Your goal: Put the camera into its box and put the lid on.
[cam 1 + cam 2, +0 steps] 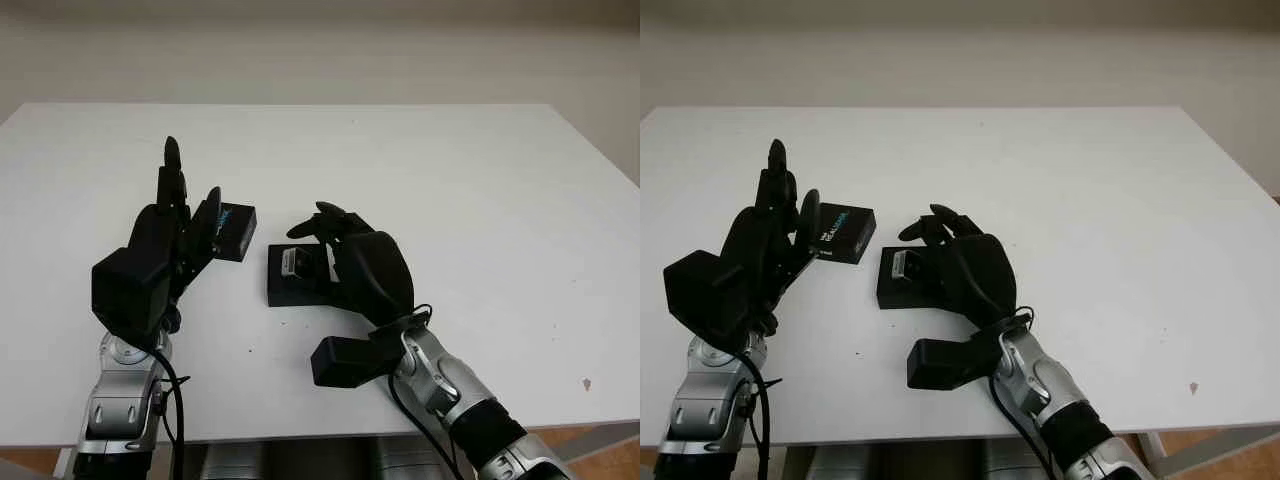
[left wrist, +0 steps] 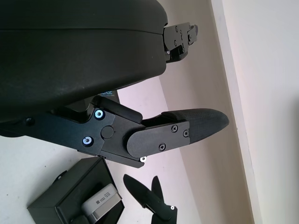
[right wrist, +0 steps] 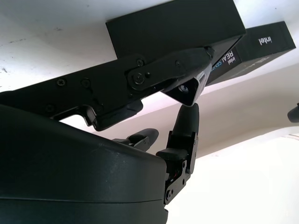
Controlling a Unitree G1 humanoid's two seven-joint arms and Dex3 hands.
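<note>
The open black box (image 1: pixel 288 294) lies at the middle of the white table (image 1: pixel 450 180). My right hand (image 1: pixel 318 240) reaches over it from the near side, fingers curled on the small silver camera (image 1: pixel 293 263), which is at the box's left part, partly inside. The right wrist view shows the camera's (image 3: pixel 189 88) end pinched between fingertips (image 3: pixel 187 119) just above the box (image 3: pixel 173 23). The black lid (image 1: pixel 238 232), printed with blue and white lettering, lies flat just left of the box. My left hand (image 1: pixel 185 200) stands open at the lid's left edge, fingers pointing away from me.
The table's front edge (image 1: pixel 300 425) runs close under both forearms. Wide bare tabletop stretches to the right and behind the box. A pale wall (image 1: pixel 320 50) stands beyond the far edge.
</note>
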